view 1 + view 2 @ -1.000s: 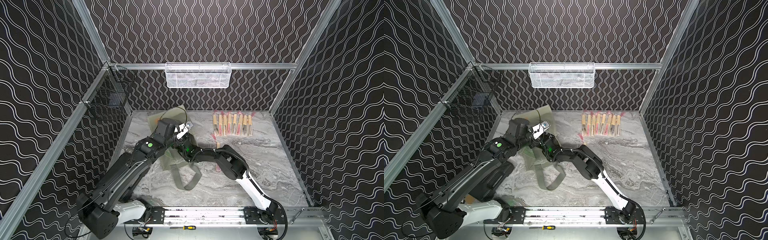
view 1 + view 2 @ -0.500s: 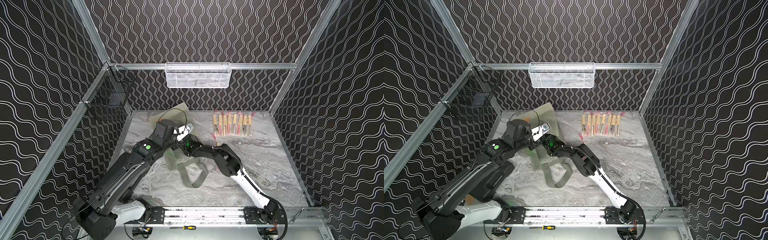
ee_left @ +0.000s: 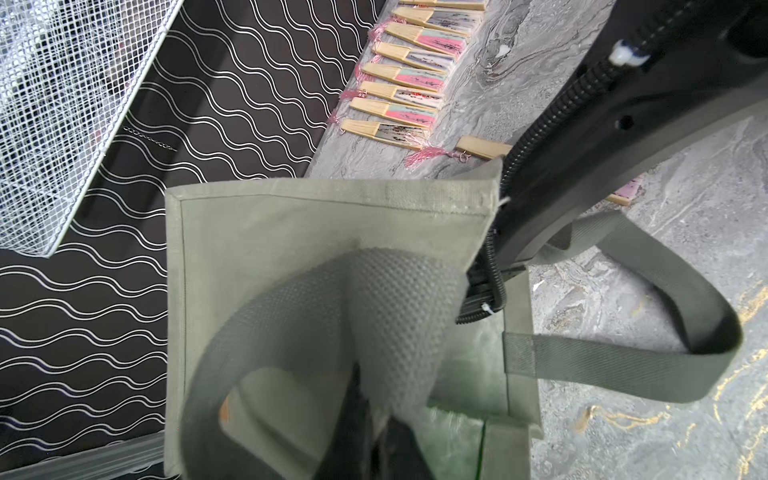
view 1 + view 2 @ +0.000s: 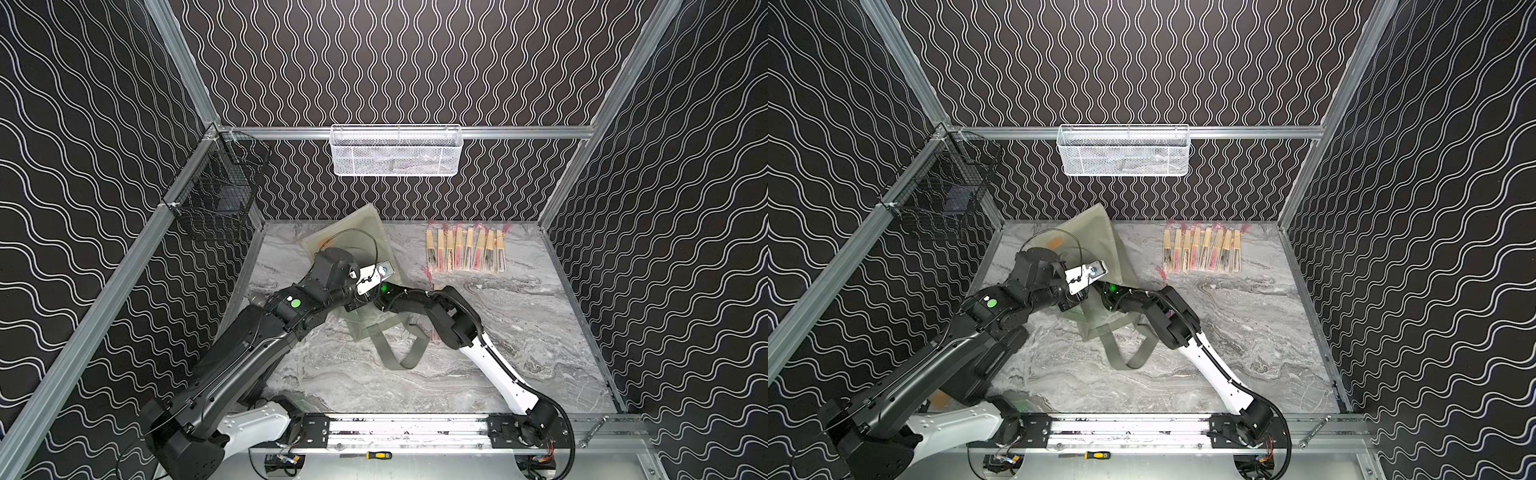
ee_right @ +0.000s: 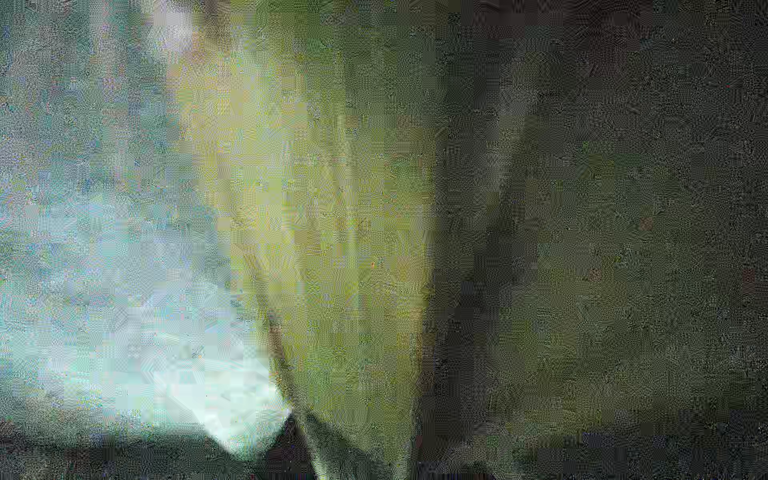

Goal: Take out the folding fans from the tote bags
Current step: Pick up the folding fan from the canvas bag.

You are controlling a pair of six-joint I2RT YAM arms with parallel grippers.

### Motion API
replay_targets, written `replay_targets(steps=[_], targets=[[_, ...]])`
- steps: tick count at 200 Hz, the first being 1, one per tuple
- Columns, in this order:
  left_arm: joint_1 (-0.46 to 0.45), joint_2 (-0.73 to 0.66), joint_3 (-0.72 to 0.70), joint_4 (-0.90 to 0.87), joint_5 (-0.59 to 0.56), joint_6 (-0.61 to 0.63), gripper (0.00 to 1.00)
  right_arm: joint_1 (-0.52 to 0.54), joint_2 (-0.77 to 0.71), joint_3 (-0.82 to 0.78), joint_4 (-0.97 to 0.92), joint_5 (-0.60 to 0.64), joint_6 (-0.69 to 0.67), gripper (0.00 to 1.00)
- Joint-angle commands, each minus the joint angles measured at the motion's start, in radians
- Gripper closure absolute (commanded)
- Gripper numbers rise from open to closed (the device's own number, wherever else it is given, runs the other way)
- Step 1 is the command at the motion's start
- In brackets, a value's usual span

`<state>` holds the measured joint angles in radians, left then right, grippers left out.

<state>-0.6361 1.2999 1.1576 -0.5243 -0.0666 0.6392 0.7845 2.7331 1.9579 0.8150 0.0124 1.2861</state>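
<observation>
The left tool is pressed together and is pinching the woven strap of the tote bag, holding the upper side of the bag mouth lifted above the counter. The right arm is lying with its front end inside this mouth, so the cloth is hiding the right tool. Its wrist view is giving only blurred green fabric, and I cannot tell if this tool is spread or closed on something, nor if any fan is waiting inside. A row of folding fans is lying side by side near the back wall, apart from the bag. A single fan is lying between the row and the bag, partly under the right arm. The fans are looking light, stiff, slim and rather smooth. I judge it best to pinch one across its flat wooden sides near the middle, not by the loose tassel. The bag is soft and is probably sagging onto anything that is working inside it.
</observation>
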Motion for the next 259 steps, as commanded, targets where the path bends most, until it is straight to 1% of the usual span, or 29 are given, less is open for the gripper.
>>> replay_targets(steps=[1,17,49,83,107,125,144,158,172,191,237,259], targets=[[0.0,0.018,0.006,0.05,-0.036,0.013,1.0,0.001,-0.083,-0.082,0.209,-0.051,-0.024,0.68],[0.006,0.023,0.013,0.046,-0.039,0.008,1.0,0.005,-0.143,-0.166,0.299,-0.069,-0.046,0.68],[0.012,0.029,0.017,0.044,-0.039,0.002,1.0,0.032,-0.236,-0.325,0.404,-0.086,-0.045,0.68],[0.014,0.029,0.017,0.047,-0.045,0.004,1.0,0.07,-0.288,-0.482,0.49,-0.074,-0.012,0.71],[0.013,0.03,0.015,0.049,-0.048,0.004,1.0,0.101,-0.333,-0.578,0.499,-0.061,0.0,0.75],[0.013,0.032,0.014,0.049,-0.049,0.004,1.0,0.121,-0.375,-0.658,0.488,-0.036,0.023,0.74],[0.014,0.032,0.017,0.047,-0.051,0.003,1.0,0.137,-0.431,-0.732,0.424,-0.015,0.04,0.73],[0.014,0.031,0.016,0.047,-0.051,0.004,1.0,0.145,-0.472,-0.773,0.325,-0.007,0.063,0.71],[0.013,0.033,0.015,0.048,-0.048,0.004,1.0,0.15,-0.503,-0.799,0.231,-0.017,0.072,0.66],[0.014,0.035,0.015,0.046,-0.048,0.004,1.0,0.151,-0.523,-0.821,0.115,-0.03,0.077,0.65],[0.014,0.036,0.015,0.044,-0.045,0.005,1.0,0.154,-0.511,-0.866,0.069,-0.083,0.092,0.69],[0.013,0.035,0.015,0.045,-0.042,0.004,1.0,0.154,-0.501,-0.89,0.107,-0.087,0.101,0.75]])
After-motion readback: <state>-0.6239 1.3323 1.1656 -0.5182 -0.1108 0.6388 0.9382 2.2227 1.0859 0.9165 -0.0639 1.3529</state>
